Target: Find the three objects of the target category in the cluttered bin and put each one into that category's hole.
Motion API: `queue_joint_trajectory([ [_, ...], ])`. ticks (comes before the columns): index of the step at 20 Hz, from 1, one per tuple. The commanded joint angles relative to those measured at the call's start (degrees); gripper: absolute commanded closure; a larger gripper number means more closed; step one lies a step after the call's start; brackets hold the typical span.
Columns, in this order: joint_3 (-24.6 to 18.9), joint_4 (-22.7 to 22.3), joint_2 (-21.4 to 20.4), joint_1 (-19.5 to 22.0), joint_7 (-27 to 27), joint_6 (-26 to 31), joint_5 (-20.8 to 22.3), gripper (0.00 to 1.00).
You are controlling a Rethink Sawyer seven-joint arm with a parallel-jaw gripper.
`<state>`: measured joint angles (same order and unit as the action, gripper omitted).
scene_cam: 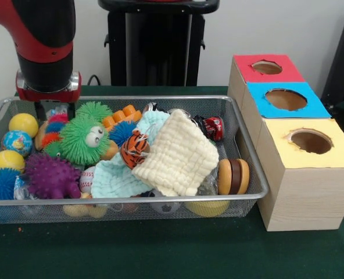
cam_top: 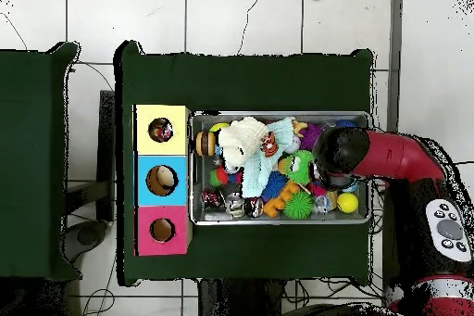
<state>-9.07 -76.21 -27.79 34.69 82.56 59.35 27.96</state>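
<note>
The silver wire-mesh bin (scene_cam: 250,168) stands on the green table, full of toys; it also shows in the overhead view (cam_top: 278,221). My gripper (scene_cam: 50,109) hangs from the red and black arm (scene_cam: 47,40) and reaches down into the bin's far left corner, just above a striped toy (scene_cam: 54,125) and beside the green spiky creature (scene_cam: 82,139). It is open. In the overhead view the arm (cam_top: 389,155) covers the bin's right part. Three wooden boxes with holes stand beside the bin: red top (scene_cam: 267,67), blue top (scene_cam: 285,99), yellow top (scene_cam: 310,141).
The bin holds a cream cloth (scene_cam: 178,154), a light blue cloth (scene_cam: 111,177), a tiger toy (scene_cam: 134,148), a purple spiky ball (scene_cam: 50,174), yellow balls (scene_cam: 23,123), a globe ball (scene_cam: 16,142), a red toy car (scene_cam: 214,128) and a wooden burger (scene_cam: 233,176).
</note>
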Motion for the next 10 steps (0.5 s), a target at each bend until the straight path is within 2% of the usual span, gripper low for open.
queue_joint_trajectory([
  [1,-2.9,1.1,0.1,0.9,-10.1,4.7,2.4,0.00],
  [4,-3.6,-0.5,-1.0,-0.7,-6.6,5.4,0.2,0.00],
  [10,-5.4,-4.7,-3.9,-2.9,1.4,7.4,-7.8,0.00],
])
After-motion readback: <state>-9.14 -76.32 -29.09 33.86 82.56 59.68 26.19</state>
